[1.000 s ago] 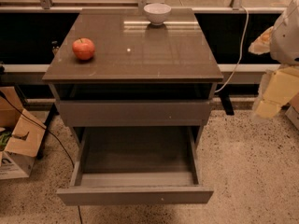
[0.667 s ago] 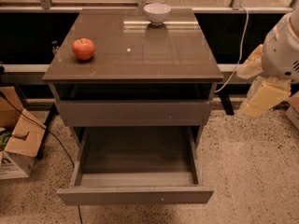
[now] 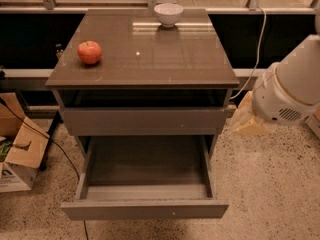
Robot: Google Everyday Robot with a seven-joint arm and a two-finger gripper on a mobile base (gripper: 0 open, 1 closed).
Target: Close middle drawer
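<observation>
The middle drawer of the grey-brown cabinet stands pulled far out toward me, and its bare inside shows. Above it is the uppermost drawer front, pushed in. The lowest drawer front is hidden under the open drawer. My arm's white joint comes in from the right. Below and left of it, the beige gripper hangs just to the right of the cabinet's right side, at about the height of the uppermost front. It is apart from the open drawer and holds nothing that I can see.
A red apple and a white bowl stand on the cabinet top. A cardboard box sits on the floor at the left, with a black cable running beside it. A white cable hangs behind at the right.
My arm has swung in from the right edge, leftward and lower, so the gripper now hangs close beside the cabinet's right side. The drawer has not moved.
</observation>
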